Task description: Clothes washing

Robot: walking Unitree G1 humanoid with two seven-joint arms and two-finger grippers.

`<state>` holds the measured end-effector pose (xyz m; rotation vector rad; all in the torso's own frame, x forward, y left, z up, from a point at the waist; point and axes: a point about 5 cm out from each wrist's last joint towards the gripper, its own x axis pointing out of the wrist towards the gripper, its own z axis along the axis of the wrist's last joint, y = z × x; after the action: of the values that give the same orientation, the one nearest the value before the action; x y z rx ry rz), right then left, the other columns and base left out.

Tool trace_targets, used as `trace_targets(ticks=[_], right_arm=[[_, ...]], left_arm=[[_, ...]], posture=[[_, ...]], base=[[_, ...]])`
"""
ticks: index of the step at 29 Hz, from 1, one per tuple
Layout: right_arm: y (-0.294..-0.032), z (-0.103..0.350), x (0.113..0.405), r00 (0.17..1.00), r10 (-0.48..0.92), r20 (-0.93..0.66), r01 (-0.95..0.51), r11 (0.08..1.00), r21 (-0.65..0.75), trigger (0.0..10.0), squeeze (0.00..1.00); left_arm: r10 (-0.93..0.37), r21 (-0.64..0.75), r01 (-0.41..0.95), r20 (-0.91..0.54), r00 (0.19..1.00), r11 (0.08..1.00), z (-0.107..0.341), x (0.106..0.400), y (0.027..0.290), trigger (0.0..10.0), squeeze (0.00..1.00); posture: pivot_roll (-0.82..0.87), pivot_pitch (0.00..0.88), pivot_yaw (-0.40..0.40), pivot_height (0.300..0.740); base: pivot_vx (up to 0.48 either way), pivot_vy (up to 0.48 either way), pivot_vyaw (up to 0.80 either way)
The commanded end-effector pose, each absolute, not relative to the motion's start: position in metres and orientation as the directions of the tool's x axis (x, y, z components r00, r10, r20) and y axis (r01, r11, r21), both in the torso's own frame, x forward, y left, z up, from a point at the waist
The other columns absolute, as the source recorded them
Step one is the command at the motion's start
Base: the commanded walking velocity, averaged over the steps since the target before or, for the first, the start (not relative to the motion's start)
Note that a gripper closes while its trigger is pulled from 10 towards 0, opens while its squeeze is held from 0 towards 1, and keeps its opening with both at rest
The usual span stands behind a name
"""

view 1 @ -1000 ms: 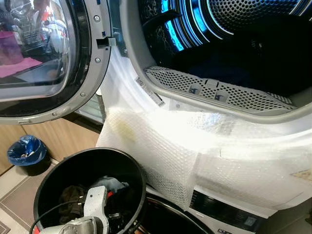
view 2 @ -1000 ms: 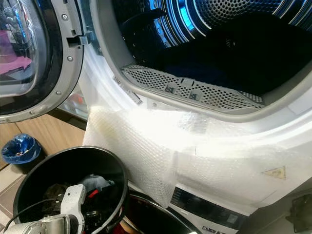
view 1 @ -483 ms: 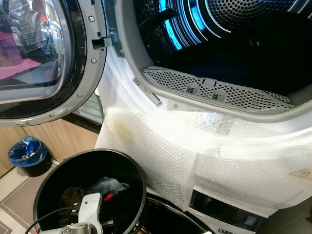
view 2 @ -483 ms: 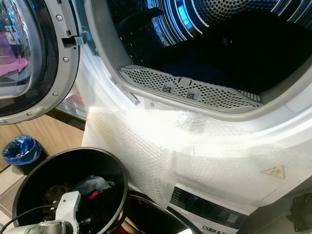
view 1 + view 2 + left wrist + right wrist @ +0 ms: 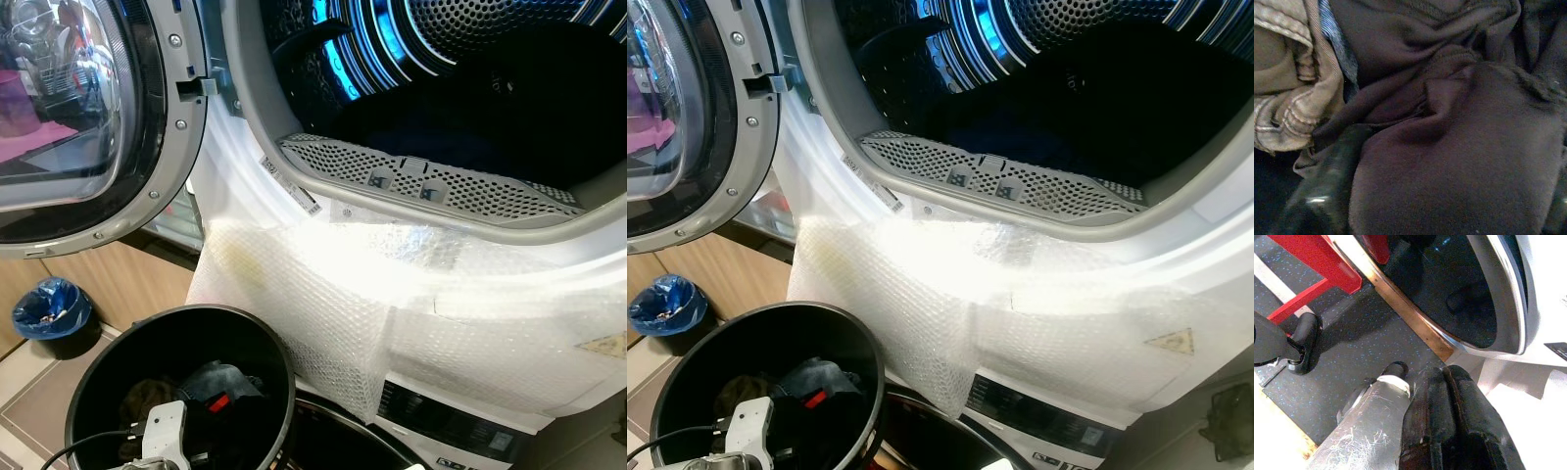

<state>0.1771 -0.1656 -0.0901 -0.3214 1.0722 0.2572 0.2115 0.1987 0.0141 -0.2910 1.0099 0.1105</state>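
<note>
Reaching down into one black round bin (image 5: 250,338), the left gripper (image 5: 1449,196) is buried in the laundry, its arm cut off by the lower edge of the head views. Between its two black fingers (image 5: 1322,196) bulges a dark brown garment (image 5: 1459,161), soft and fleecy, so the jaws are spread around the cloth; whether they truly pinch it cannot be told. Just beyond the fingertips lie one tan garment (image 5: 1283,83) with stitched seams and a strip of blue cloth (image 5: 1334,34). One washer (image 5: 411,294), its front draped in bubble wrap (image 5: 323,304), stands behind the bin with its door (image 5: 88,127) swung wide; the drum (image 5: 470,88) glows blue, its contents too dark to make out. One small blue-lined wastebasket (image 5: 49,313) sits on the floor. The right gripper (image 5: 1449,421) hangs over dark speckled flooring, fingers pressed together.
</note>
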Motion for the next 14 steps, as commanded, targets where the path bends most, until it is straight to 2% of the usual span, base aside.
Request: trace_targets(ticks=[1,5,9,14], right_arm=[[-0.1656,-0.0892,0.1792,0.456,0.049,-0.888,-0.353,0.926,-0.130,10.0,0.00],[-0.1657,-0.0886,0.1806,0.460,0.047,-0.887,-0.348,0.928,-0.131,10.0,0.00],[-0.1650,-0.0868,0.1844,0.468,0.051,-0.882,-0.349,0.928,-0.131,10.0,0.00],[-0.1651,-0.0868,0.1845,0.468,0.052,-0.882,-0.349,0.928,-0.131,10.0,0.00]], left_arm=[[0.052,-0.102,-0.293,-0.879,0.474,0.951,0.0036,0.2003,0.2138,0.0,0.00],[0.066,-0.103,-0.312,-0.872,0.486,0.944,0.0043,0.2021,0.2150,0.0,0.00],[0.127,-0.097,-0.398,-0.857,0.499,0.912,0.0064,0.2034,0.2214,0.0,0.00],[0.133,-0.096,-0.404,-0.855,0.501,0.910,0.0059,0.2036,0.2220,0.0,0.00]], posture=[[0.05,0.053,0.004,0.740],[0.06,0.054,0.001,0.740],[0.06,0.054,-0.004,0.740],[0.06,0.054,-0.004,0.740]], base=[[0.000,0.000,0.00],[0.000,0.000,0.00],[0.000,0.000,0.00],[0.000,0.000,0.00]])
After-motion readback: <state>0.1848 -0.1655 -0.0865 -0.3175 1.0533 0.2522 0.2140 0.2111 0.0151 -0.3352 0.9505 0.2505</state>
